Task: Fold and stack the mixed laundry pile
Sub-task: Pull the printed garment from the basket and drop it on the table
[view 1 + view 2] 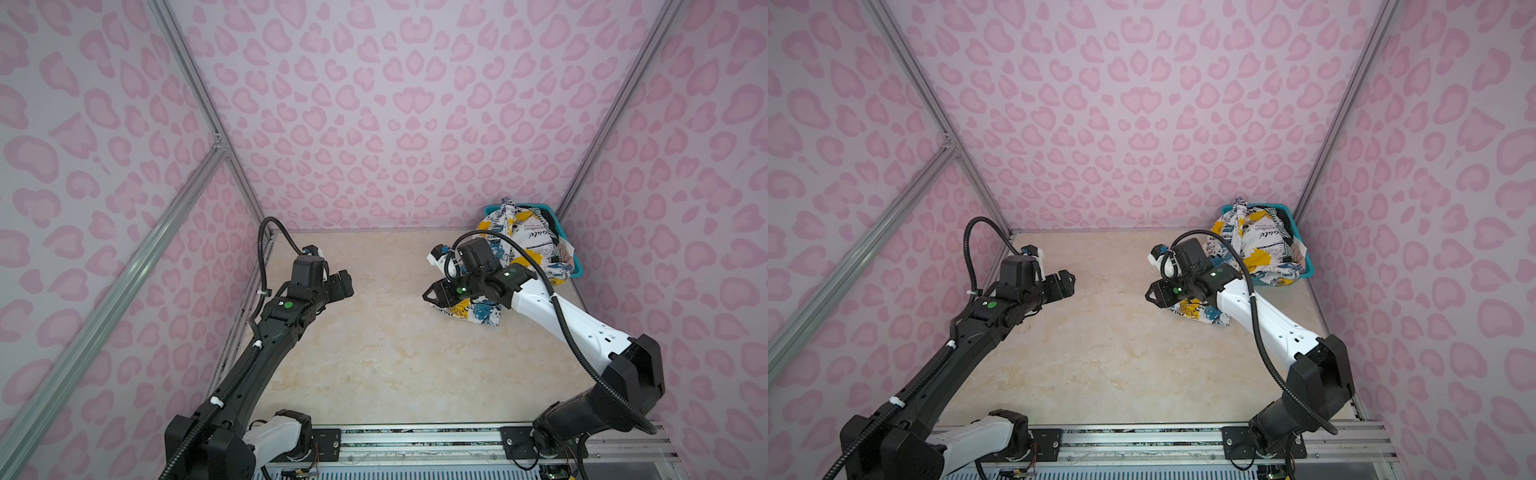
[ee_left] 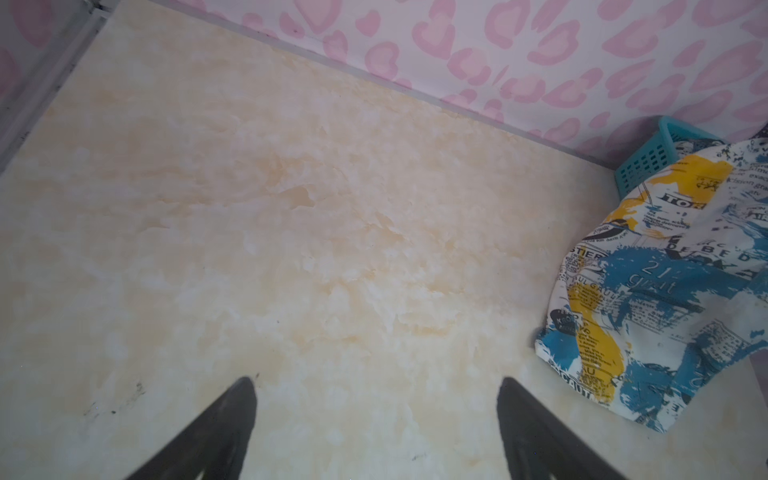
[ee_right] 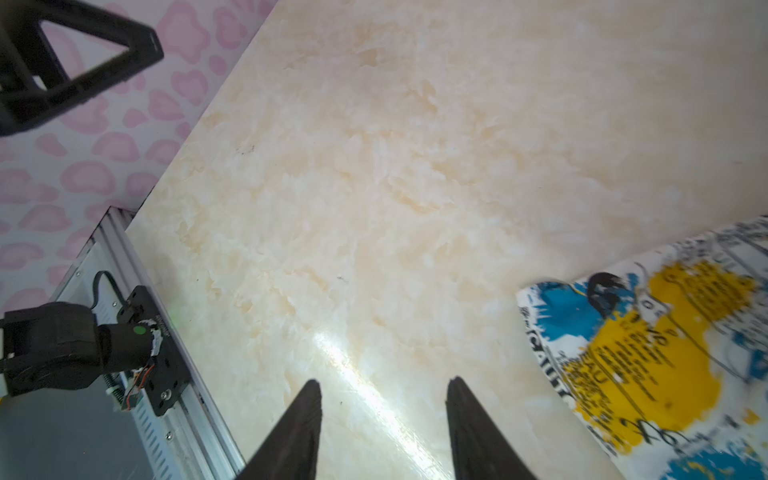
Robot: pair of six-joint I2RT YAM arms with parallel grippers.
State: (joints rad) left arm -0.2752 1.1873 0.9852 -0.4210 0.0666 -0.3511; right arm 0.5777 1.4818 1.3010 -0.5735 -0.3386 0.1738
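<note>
The garment (image 1: pixel 536 249) is white with blue and yellow splashes and black lettering. The basket (image 2: pixel 648 160) is teal mesh. The surface (image 1: pixel 374 353) is marbled cream. The walls (image 1: pixel 395 104) are pale lilac with pink blotches.

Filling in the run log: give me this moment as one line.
left gripper: open, empty | right gripper: open, empty | printed garment: spilling from teal basket onto table, unfolded

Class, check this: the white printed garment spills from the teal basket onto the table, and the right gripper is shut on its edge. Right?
No. The right gripper is open, not shut on the edge: the right wrist view shows its jaws apart over bare table, the white printed garment beside them. It does spill from the teal basket onto the table.
</note>
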